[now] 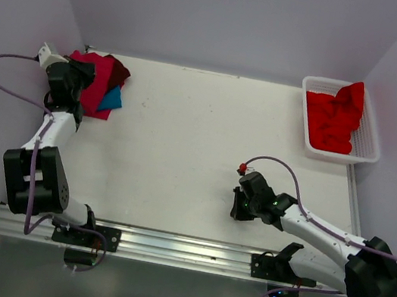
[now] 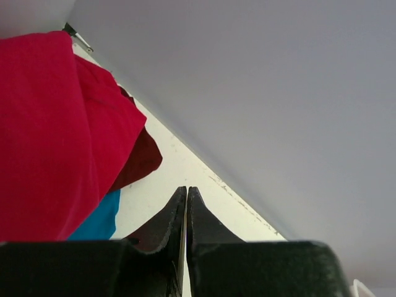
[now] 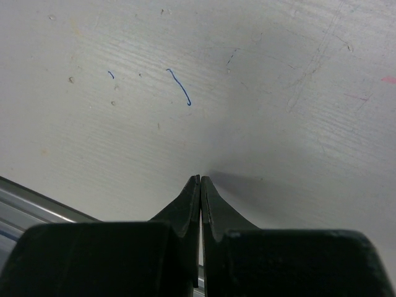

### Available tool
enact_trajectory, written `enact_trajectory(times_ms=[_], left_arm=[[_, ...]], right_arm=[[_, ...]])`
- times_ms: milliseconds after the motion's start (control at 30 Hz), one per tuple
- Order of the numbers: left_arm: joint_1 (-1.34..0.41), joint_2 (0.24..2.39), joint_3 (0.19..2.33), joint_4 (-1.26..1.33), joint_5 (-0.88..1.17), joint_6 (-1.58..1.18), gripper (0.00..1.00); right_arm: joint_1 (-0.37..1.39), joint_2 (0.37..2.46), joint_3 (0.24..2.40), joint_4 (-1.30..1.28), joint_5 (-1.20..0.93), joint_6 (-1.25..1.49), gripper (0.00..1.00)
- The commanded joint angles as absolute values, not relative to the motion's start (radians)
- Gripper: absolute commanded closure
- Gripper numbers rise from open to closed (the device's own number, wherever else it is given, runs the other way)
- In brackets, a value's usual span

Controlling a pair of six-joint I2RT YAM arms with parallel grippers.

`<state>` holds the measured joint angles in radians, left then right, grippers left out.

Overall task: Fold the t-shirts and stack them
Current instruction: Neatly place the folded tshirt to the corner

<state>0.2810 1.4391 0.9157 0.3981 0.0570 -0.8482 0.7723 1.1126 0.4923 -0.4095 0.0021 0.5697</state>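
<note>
The left gripper (image 2: 187,189) is closed on nothing, just beside the folded t-shirts (image 1: 98,83) at the far left corner of the table (image 1: 201,134). The right gripper (image 3: 200,178) is also closed and empty. Red t-shirts (image 1: 334,119) lie in the basket (image 1: 368,152).

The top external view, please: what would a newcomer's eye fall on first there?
The heap of bright red shirts filling the white basket at the far right corner of the table stands out first. Next comes the stack at the far left, crimson on top with maroon and teal edges peeking out, the left gripper shut close by. The right gripper, also shut, hovers over bare tabletop.
</note>
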Motion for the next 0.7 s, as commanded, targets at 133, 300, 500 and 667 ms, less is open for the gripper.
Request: enact_trajectory(times_ms=[133,300,500,667], left_arm=[[0.27,1.473,0.934,0.438,0.023,-0.893,0.98],[0.273,1.59,0.959,0.549,0.072,-0.882,1.0],[0.296,1.839,1.052,0.811,0.235,-0.929,1.0],[0.342,1.96,1.006,0.867,0.215,-1.006,1.0]], right_arm=[[0.775,1.117,0.492,-0.383,-0.017,0.591,1.0],[0.775,1.129,0.5,-0.39,-0.018,0.588,1.0],[0.775,1.112,0.503,-0.417,-0.012,0.594,1.0],[0.775,1.085,0.499,-0.445,-0.008,0.606,1.0]])
